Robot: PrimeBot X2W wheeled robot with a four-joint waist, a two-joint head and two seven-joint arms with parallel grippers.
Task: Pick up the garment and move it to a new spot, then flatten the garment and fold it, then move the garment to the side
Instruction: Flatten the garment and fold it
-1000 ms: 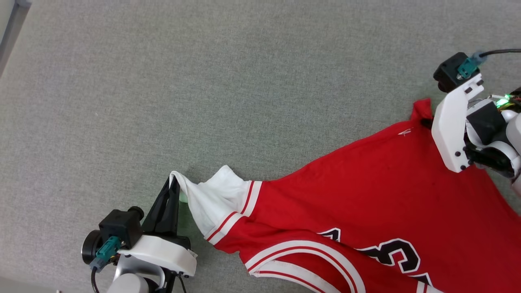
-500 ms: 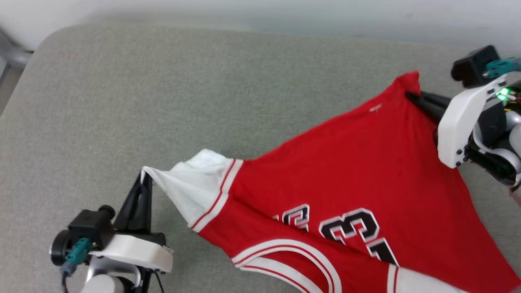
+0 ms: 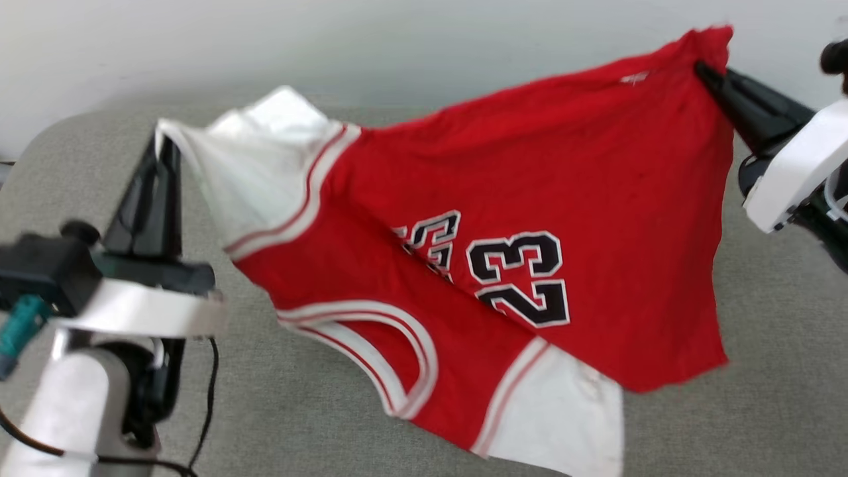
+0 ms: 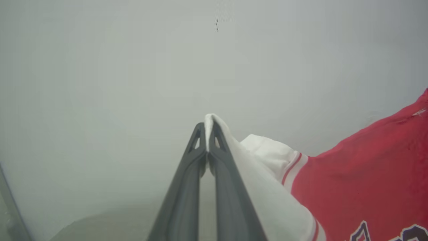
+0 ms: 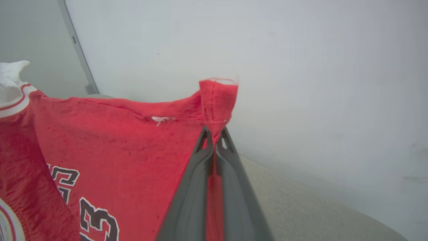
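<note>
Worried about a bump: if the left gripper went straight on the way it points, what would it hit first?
Probably the pale wall. The left gripper, shut on the jersey, has nothing else ahead of its tips. How far off the wall is, I can't tell.

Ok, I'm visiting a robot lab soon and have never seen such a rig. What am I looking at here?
It is a two-armed robot. The wide picture comes from a camera on its head, looking down at a grey padded surface. The other two come from cameras on its wrists, each looking along that hand's two dark fingers. The left hand pinches a white sleeve of a red jersey numbered 23; the right hand pinches a red corner. The jersey hangs spread between them over the surface, before a pale wall.
</note>
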